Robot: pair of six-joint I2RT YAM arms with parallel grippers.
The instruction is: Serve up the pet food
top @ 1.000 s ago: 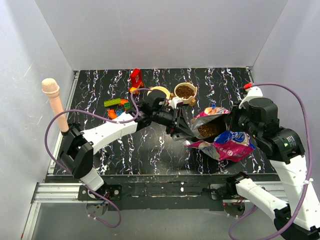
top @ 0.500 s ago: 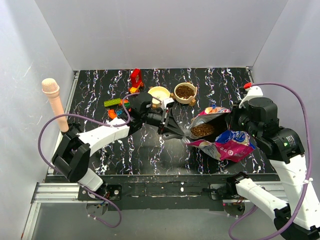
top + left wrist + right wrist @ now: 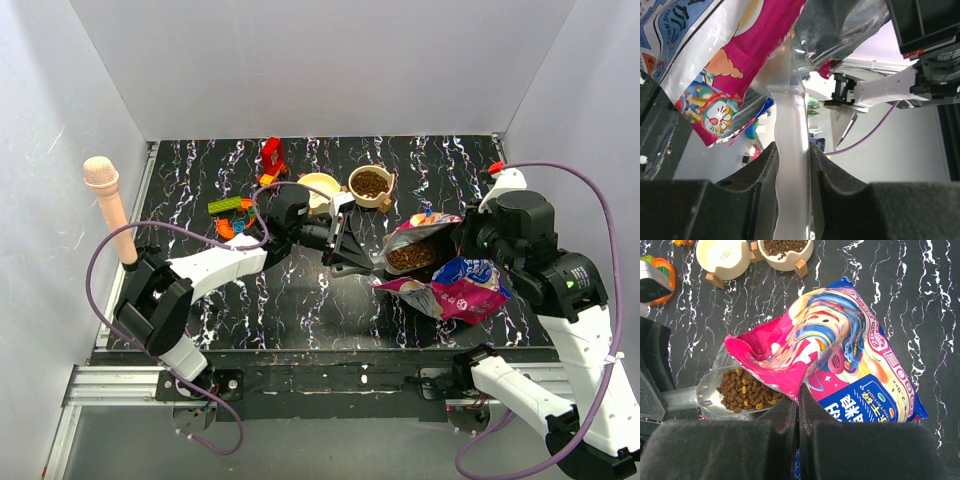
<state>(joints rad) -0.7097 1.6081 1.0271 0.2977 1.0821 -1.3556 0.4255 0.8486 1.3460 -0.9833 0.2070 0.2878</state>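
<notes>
The magenta-and-blue pet food bag [image 3: 455, 288] lies at the right, its mouth held up and open. My right gripper [image 3: 799, 402] is shut on the torn edge of the bag [image 3: 855, 350]. My left gripper [image 3: 345, 247] is shut on the handle [image 3: 790, 165] of a clear scoop. The scoop [image 3: 715, 395] sits in the bag's mouth and holds a heap of brown kibble [image 3: 747, 390], also seen from above [image 3: 412, 258]. One round bowl [image 3: 371, 184] holds kibble. The cream bowl [image 3: 318, 186] beside it is empty.
Colourful toy blocks [image 3: 235, 210] lie left of the bowls, and a red piece [image 3: 270, 155] stands behind them. A pink microphone-shaped post [image 3: 108, 205] stands at the left edge. White walls close in the black marbled table [image 3: 300, 300].
My left arm drew the scoop a little left within the bag's mouth. The right gripper keeps its hold on the bag.
</notes>
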